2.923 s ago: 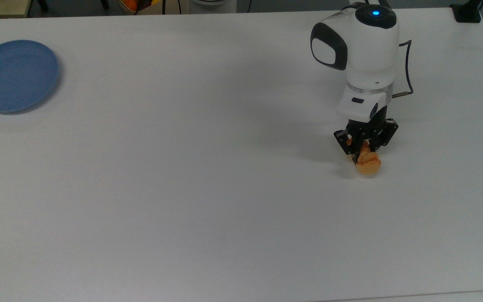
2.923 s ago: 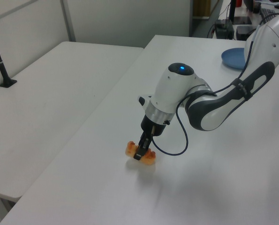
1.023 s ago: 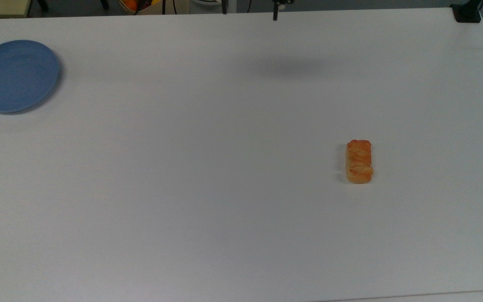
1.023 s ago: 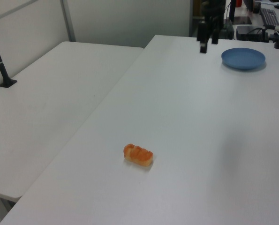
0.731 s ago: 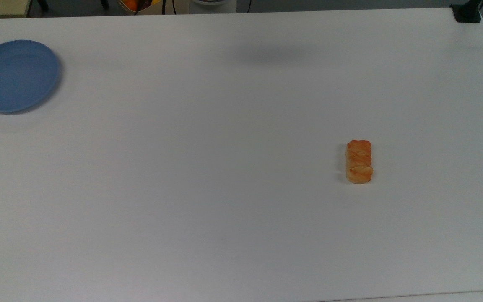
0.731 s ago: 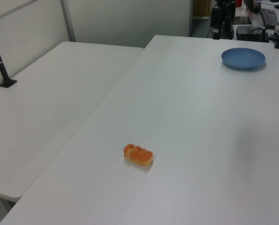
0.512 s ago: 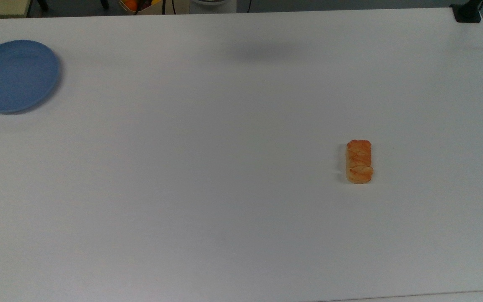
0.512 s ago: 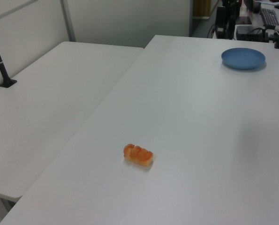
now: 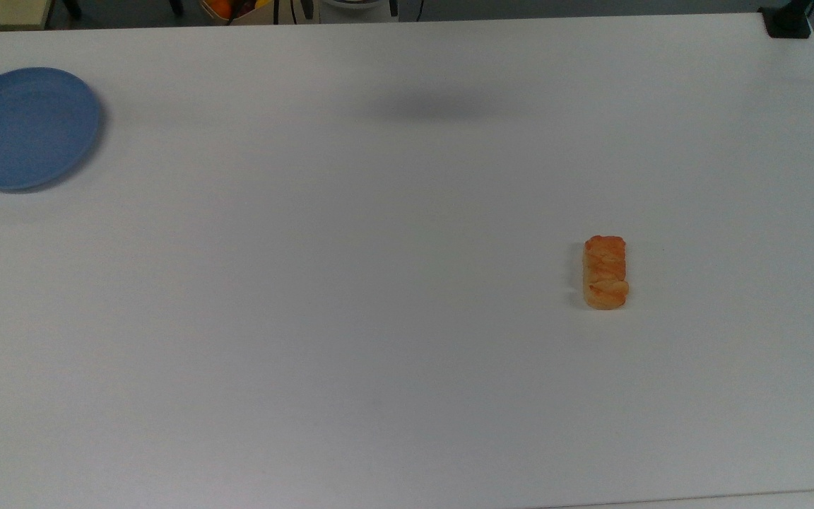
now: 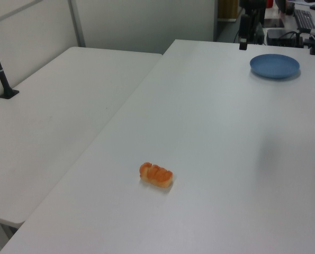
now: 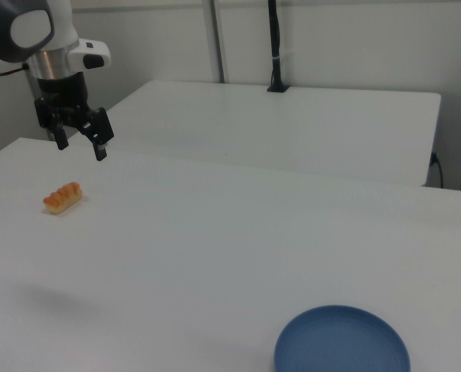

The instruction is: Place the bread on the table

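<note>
The bread (image 9: 605, 272), a small golden-orange braided roll, lies flat on the white table (image 9: 379, 283) toward the top view's right, with nothing touching it. It sits near the front of the table (image 10: 226, 132) in the left view as the bread (image 10: 156, 175). In the right view my gripper (image 11: 80, 147) hangs open and empty, well above the table (image 11: 215, 248), up and to the right of the bread (image 11: 63, 198). One dark finger (image 10: 243, 36) shows at the left view's top edge.
A round blue plate (image 9: 22, 127) with nothing on it sits at the top view's far left, plate (image 10: 274, 65), plate (image 11: 342, 341). A second white table (image 10: 51, 116) stands alongside, with a black pole (image 11: 274, 46) clamped on it. A black clamp (image 9: 788, 21) sits at one corner.
2.9 s ago my gripper was shut on the bread at the tabletop. It has let go and risen away. Over the last second the bread has stayed still.
</note>
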Available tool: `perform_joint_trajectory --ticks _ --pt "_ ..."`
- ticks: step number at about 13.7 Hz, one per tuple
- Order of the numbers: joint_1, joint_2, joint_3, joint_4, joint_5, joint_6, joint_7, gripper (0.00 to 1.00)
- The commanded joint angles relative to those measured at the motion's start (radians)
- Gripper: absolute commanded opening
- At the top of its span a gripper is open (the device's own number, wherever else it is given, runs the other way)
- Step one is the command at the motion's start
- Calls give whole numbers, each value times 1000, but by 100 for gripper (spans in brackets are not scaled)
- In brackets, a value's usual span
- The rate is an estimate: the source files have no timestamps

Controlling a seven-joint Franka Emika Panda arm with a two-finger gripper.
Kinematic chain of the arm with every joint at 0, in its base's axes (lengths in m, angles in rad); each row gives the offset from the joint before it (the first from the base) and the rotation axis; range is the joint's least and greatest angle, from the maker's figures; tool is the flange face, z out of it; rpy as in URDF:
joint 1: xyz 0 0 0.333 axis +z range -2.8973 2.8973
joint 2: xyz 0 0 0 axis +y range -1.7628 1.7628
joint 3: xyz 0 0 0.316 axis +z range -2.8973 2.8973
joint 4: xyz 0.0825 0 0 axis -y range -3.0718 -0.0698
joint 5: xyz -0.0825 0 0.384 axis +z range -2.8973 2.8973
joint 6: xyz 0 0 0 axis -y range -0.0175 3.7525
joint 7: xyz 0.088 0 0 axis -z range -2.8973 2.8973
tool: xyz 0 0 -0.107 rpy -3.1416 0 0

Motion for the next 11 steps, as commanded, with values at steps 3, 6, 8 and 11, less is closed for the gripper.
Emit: perform_joint_trajectory --ticks 3,6,8,11 --pt "41 49 -33 23 -27 99 -150 100" --pt "39 41 -46 27 -38 86 -151 100" --pt "39 43 -48 25 -38 89 -144 100" --pt "35 43 -48 25 -35 94 -143 100"
